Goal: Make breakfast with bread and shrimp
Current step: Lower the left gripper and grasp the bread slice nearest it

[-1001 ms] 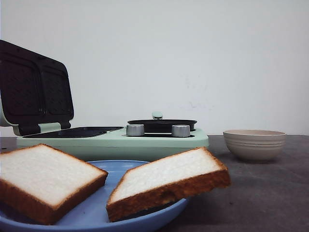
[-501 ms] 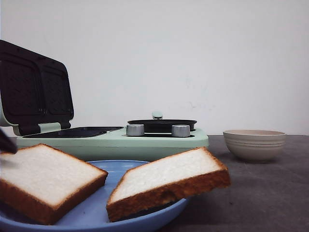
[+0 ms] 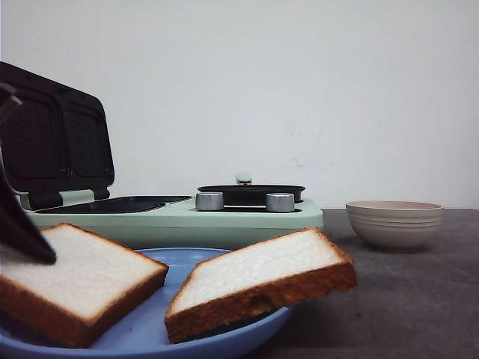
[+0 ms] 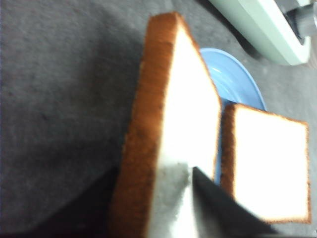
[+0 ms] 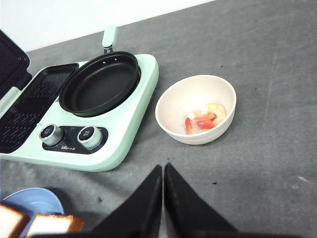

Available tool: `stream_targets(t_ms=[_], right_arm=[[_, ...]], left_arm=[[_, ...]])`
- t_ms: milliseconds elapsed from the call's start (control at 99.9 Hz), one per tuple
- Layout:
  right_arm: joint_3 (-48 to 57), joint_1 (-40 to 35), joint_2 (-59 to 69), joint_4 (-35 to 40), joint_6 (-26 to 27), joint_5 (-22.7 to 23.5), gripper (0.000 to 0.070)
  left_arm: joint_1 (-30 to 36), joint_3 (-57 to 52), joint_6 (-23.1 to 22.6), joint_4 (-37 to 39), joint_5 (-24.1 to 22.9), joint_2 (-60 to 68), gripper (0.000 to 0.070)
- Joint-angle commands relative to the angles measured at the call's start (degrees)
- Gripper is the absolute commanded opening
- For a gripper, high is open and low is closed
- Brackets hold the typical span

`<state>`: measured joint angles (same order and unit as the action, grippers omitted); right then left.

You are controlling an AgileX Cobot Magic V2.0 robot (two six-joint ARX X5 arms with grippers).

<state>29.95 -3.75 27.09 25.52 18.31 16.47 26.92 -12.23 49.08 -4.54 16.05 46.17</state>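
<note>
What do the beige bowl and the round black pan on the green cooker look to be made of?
The bowl looks like glazed ceramic or stoneware: thick smooth cream wall, ribbed outside, soft sheen. It could also be melamine. The pan looks like metal with a dark non-stick coating: thin rim, even matte black surface.

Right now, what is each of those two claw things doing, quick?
Left end effector: open around the left bread slice, one finger on each side, not yet clamped.
Right end effector: shut, holding nothing.
</note>
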Motion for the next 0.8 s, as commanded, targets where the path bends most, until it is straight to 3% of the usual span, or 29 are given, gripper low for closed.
stream_targets(t_ms=[0, 791], right_arm=[[0.9, -0.2, 0.1, -0.3, 0.6, 0.1, 0.0], [0.9, -0.2, 0.1, -0.3, 0.5, 0.1, 0.0]], left_arm=[[0.5, 0.1, 0.1, 0.3, -1.1, 0.4, 0.0001], [0.5, -1.0, 0.1, 0.5, -0.6, -2.5, 0.0001]])
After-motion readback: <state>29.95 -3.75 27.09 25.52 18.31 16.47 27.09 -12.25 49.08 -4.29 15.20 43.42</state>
